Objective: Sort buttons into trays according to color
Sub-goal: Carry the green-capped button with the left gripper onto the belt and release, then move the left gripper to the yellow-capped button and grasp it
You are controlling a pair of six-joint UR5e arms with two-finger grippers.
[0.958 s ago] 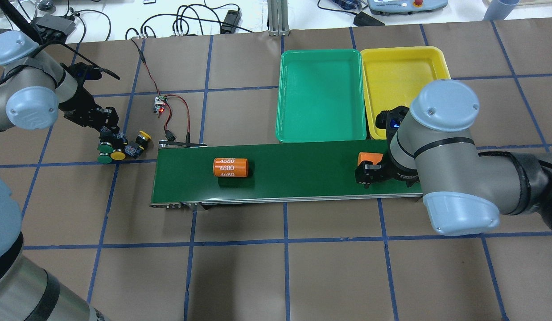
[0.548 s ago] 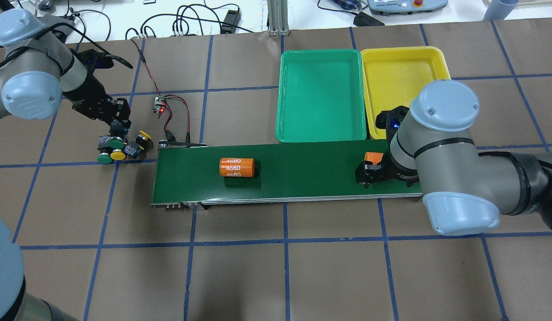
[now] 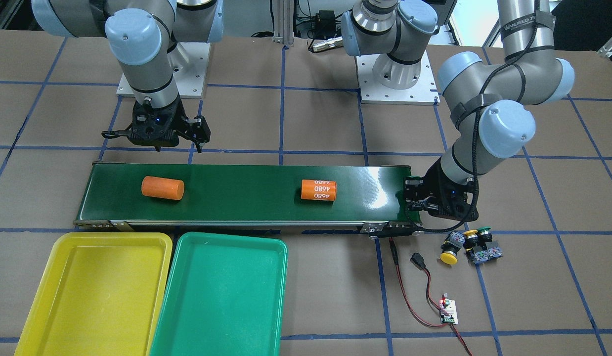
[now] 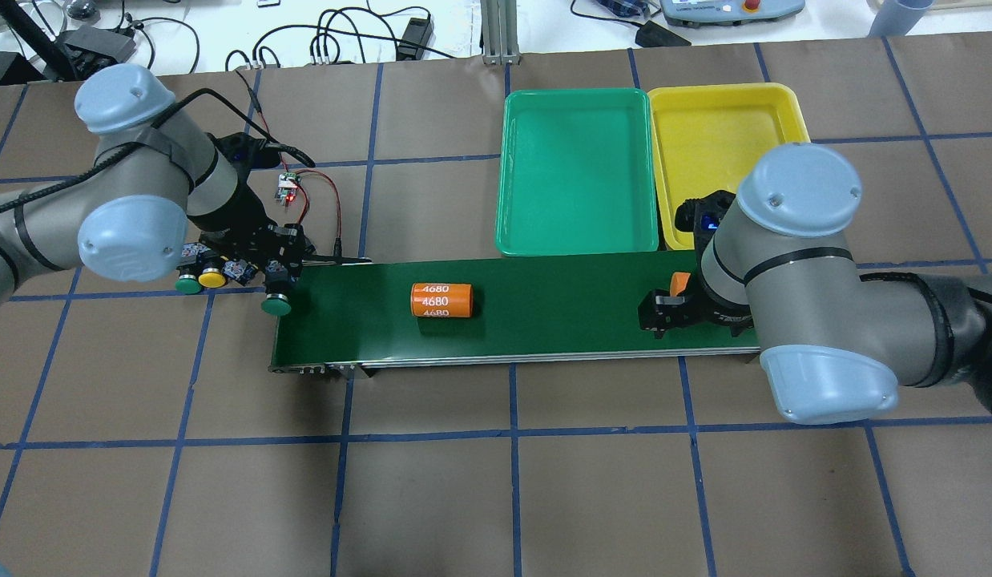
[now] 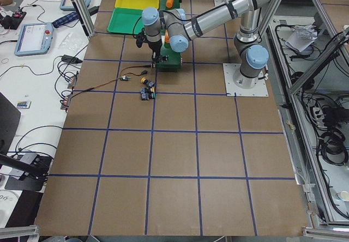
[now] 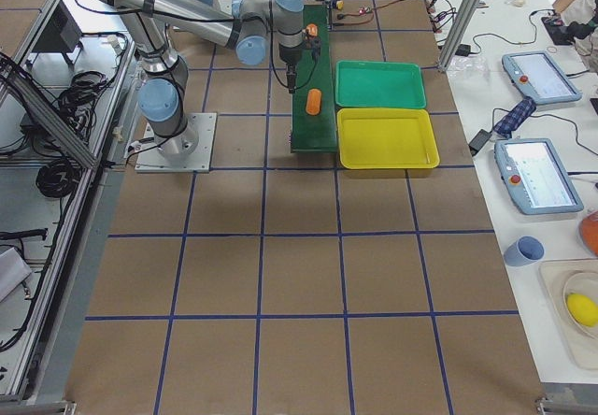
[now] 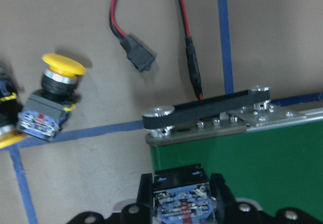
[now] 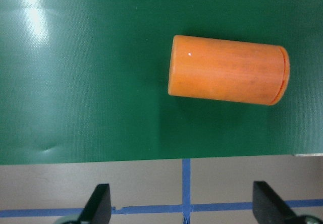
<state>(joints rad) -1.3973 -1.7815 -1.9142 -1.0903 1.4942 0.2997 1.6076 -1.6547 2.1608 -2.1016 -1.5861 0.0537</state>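
Observation:
My left gripper is shut on a green-capped button and holds it over the left end of the belt. In the left wrist view the button's contact block sits between the fingers. On the table left of the belt lie a green button and a yellow button; another yellow button lies on its side beside them. The green tray and yellow tray hold nothing. My right gripper is open beside the belt's right end.
The dark-green conveyor belt carries an orange cylinder marked 4680 and a plain orange cylinder in front of my right gripper. A small circuit board with red wires lies behind the belt's left end.
My left gripper closed on a green button from the cluster and carried it right to the belt's left end. Both orange cylinders travelled right along the belt. The right arm stayed still.

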